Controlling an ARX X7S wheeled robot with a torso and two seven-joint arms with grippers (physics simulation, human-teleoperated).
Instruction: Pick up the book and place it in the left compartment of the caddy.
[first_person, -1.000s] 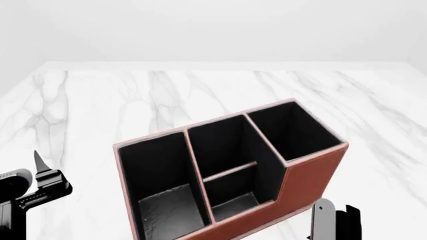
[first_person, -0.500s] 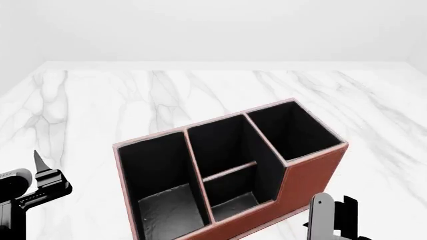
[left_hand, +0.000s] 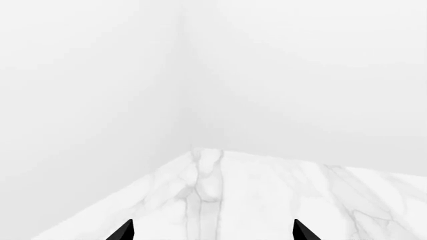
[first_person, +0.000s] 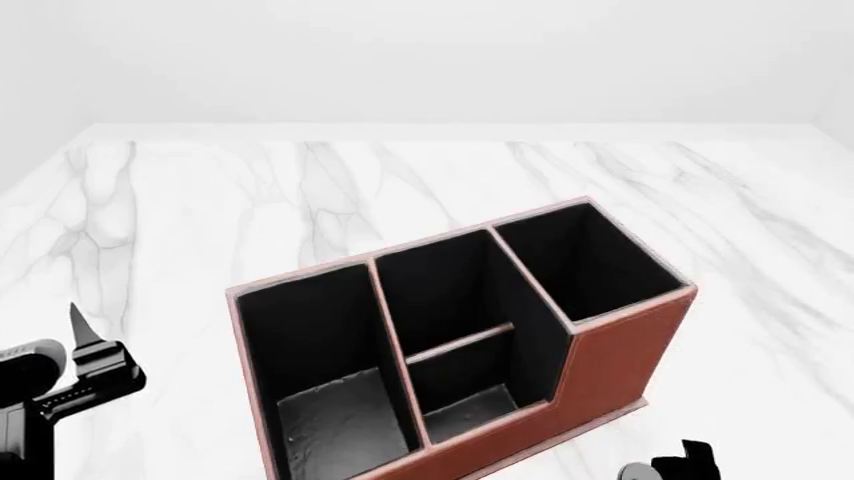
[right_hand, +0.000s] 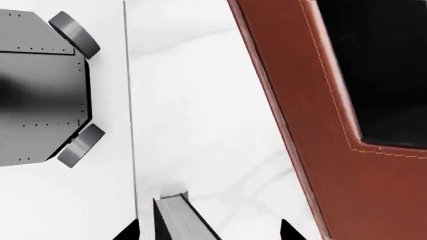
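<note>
The book (right_hand: 179, 217), a grey-edged slab between thin black covers, shows only in the right wrist view, close to the table's front edge. My right gripper (right_hand: 207, 231) is open around it, one fingertip close beside it and the other well apart. In the head view that gripper (first_person: 683, 462) barely shows at the bottom edge, to the right of the caddy's front. The reddish-brown caddy (first_person: 627, 350) stands mid-table, and its left compartment (first_person: 334, 420) holds nothing. My left gripper (first_person: 94, 355) hovers open to the caddy's left, with only marble between its fingertips (left_hand: 127, 231).
The marble table (first_person: 174, 230) stretches behind and beside the caddy. In the right wrist view the caddy's leather wall (right_hand: 313, 125) runs close beside the gripper, and the table's front edge (right_hand: 130, 125) has my grey wheeled base (right_hand: 40, 90) below it.
My right gripper has dropped from beside the caddy's front right corner almost out of the head view's bottom edge. The left arm and the caddy have not moved.
</note>
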